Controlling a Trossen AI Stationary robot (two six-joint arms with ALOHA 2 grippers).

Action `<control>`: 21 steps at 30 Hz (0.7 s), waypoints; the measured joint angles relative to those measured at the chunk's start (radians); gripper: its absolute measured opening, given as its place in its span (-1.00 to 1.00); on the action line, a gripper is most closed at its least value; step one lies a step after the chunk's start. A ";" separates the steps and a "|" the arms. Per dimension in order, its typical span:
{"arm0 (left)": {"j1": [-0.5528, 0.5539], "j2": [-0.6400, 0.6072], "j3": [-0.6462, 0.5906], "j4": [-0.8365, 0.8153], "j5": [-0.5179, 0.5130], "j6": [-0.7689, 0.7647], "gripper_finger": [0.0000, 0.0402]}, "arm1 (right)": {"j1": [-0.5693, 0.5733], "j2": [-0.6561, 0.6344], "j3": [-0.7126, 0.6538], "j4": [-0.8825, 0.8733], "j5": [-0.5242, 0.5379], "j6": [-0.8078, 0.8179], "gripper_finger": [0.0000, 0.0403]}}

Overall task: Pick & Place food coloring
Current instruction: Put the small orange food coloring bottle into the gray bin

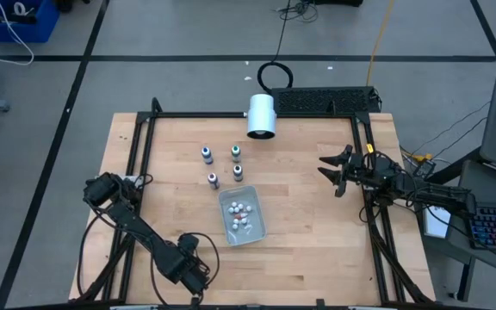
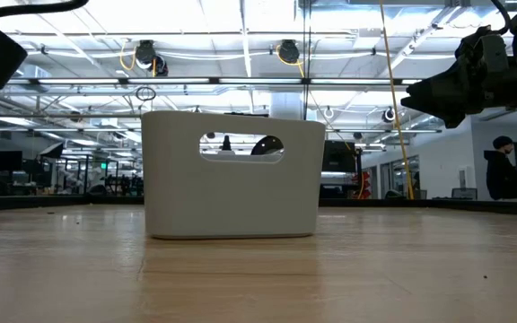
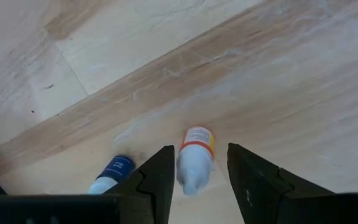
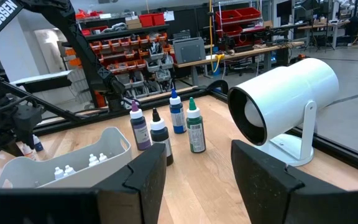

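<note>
Your left gripper (image 3: 197, 180) hangs with jaws open around a standing bottle (image 3: 195, 159) at the bench's (image 1: 317, 232) near-left edge, your right gripper (image 1: 331, 170) waits open, and four upright bottles (image 1: 222, 165) stand beyond the bin (image 1: 243, 216).

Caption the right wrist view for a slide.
Four food coloring bottles stand between a white bin and a white cylinder lamp.

"trossen" on left arm (image 4: 5, 18).
</note>
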State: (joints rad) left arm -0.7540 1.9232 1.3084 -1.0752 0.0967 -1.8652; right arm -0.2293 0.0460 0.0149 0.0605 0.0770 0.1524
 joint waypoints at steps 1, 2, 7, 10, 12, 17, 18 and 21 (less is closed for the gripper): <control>0.000 0.000 -0.007 0.010 0.005 0.000 -0.24 | 0.000 0.000 0.000 0.000 0.000 0.000 -0.16; 0.000 0.000 -0.015 0.022 0.012 0.000 -0.24 | 0.000 0.000 0.000 0.000 0.000 0.000 -0.16; 0.000 0.000 -0.031 0.031 0.023 0.002 -0.24 | 0.000 0.000 0.000 0.000 0.000 0.000 -0.16; 0.000 0.000 -0.029 0.030 0.017 0.010 -0.24 | 0.000 0.000 0.000 0.000 0.000 0.000 -0.16; 0.002 0.000 -0.028 0.030 0.017 0.021 -0.24 | 0.000 0.000 0.000 0.000 0.000 0.000 -0.16; 0.008 0.000 -0.028 0.029 0.016 0.038 -0.24 | 0.000 0.000 0.000 0.000 0.000 0.000 -0.16; 0.008 0.000 -0.028 0.029 0.015 0.040 -0.24 | 0.000 0.000 0.000 0.000 0.000 0.000 -0.16; 0.009 0.000 -0.028 0.029 0.015 0.050 -0.24 | 0.000 0.000 0.000 0.000 0.000 0.000 -0.16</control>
State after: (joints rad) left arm -0.7448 1.9232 1.2800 -1.0462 0.1116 -1.8155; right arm -0.2292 0.0460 0.0148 0.0605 0.0771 0.1522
